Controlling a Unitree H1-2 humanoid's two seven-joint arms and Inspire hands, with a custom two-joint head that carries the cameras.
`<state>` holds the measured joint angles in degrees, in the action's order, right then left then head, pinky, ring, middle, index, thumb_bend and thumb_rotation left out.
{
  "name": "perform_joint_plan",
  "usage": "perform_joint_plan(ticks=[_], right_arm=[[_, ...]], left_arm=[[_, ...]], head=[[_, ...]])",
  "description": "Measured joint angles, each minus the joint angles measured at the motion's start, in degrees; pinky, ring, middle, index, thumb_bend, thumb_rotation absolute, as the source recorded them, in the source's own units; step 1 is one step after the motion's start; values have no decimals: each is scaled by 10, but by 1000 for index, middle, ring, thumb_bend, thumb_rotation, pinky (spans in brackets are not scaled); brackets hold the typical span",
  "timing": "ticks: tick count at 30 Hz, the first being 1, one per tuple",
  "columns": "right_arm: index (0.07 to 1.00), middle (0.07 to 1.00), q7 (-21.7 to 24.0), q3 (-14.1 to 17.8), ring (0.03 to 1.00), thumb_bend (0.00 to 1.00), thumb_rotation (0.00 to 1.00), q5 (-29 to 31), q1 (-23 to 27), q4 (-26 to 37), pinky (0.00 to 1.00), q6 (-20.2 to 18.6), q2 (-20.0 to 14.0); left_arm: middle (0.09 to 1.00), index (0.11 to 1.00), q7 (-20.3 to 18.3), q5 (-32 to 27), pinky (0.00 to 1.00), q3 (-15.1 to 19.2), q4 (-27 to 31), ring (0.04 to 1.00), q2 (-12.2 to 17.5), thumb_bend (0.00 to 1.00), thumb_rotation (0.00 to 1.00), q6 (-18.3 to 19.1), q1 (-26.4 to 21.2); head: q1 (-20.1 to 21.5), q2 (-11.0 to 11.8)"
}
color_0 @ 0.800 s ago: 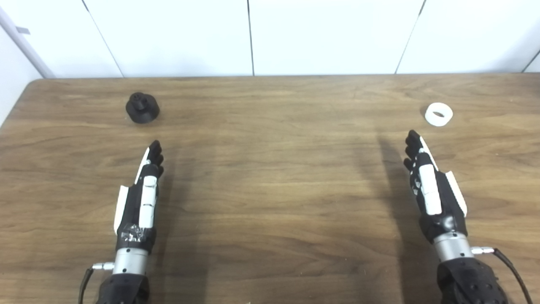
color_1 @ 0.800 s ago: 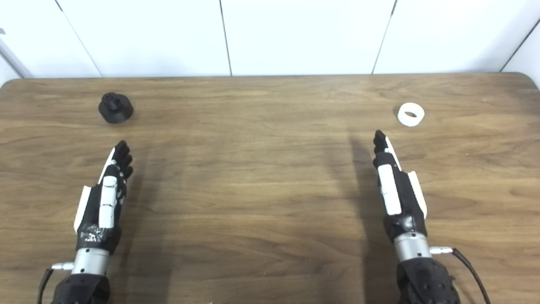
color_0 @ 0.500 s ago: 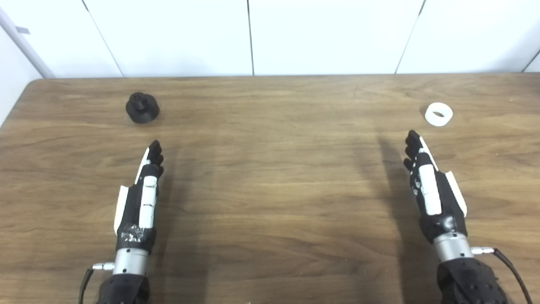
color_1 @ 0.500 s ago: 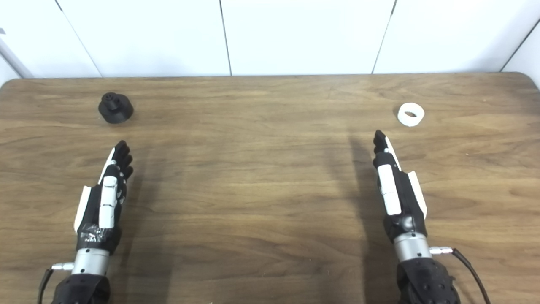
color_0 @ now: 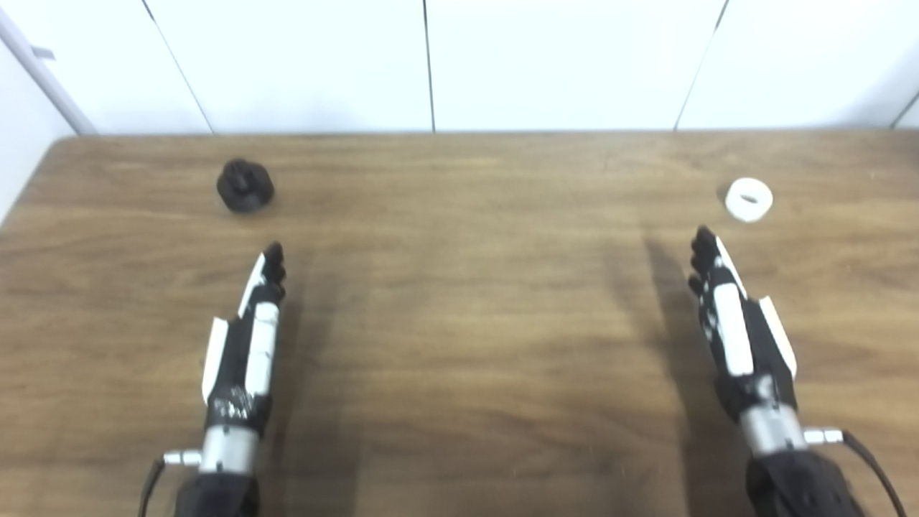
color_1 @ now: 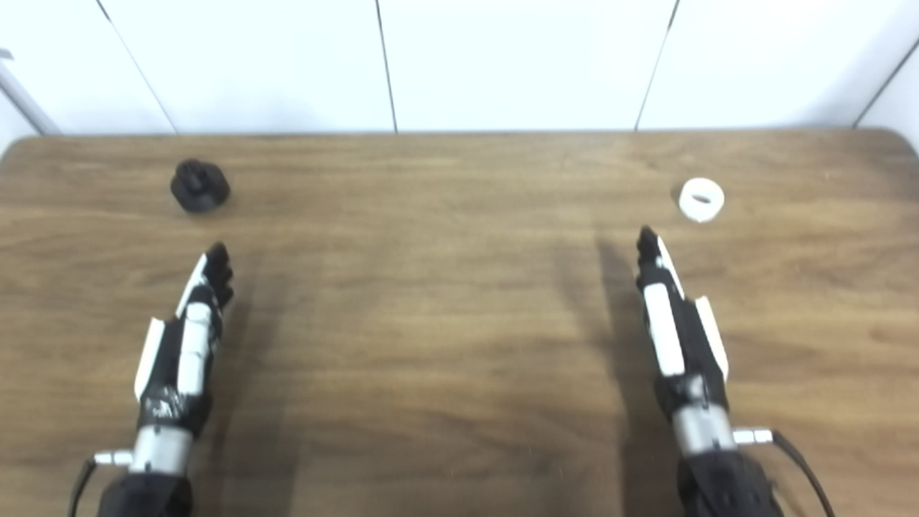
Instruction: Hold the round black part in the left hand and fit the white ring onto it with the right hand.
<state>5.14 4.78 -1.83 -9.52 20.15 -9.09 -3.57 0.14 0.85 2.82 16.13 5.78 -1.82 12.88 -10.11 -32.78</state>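
1. My left hand (color_0: 248, 337) is over the wooden table (color_0: 459, 301), fingers stretched out straight and edge-on to the camera, holding nothing.
2. My right hand (color_0: 732, 319) mirrors it on the other side, fingers extended, empty.
3. The round black part (color_0: 245, 186) sits on the table toward the far left, ahead of my left fingertips (color_0: 273, 257) and apart from them.
4. The white ring (color_0: 749, 199) lies flat on the table at far right, just ahead and slightly right of my right fingertips, not touching.
5. Both views are blurred.
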Motion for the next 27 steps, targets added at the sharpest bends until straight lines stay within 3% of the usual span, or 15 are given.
perform_joint_plan(ticks=[8,12,21,23,27], right_arm=[[1000,1000,10,4,1000,465,1000,13,-1,-35,1000,39,-5],[1000,1000,12,5,1000,514,1000,17,0,-45,1000,54,-5],[1000,1000,12,6,1000,533,1000,25,0,-51,1000,62,-8],[999,1000,12,6,1000,533,1000,26,0,-51,1000,62,-8],[993,1000,12,6,1000,550,1000,25,0,-50,1000,61,-8]], left_arm=[[998,971,17,19,1000,-15,-23,1000,-3,509,902,-18,0],[1000,976,17,18,1000,-18,-35,1000,-4,500,898,-39,0],[1000,986,19,18,1000,-21,-37,1000,-4,525,893,-43,-1],[1000,989,19,20,1000,-22,-37,1000,-4,533,842,-43,-1],[996,986,33,62,1000,-25,-33,997,-4,561,616,-34,0]], head=[[-39,44],[-40,48],[-41,50],[-34,49],[-30,47]])
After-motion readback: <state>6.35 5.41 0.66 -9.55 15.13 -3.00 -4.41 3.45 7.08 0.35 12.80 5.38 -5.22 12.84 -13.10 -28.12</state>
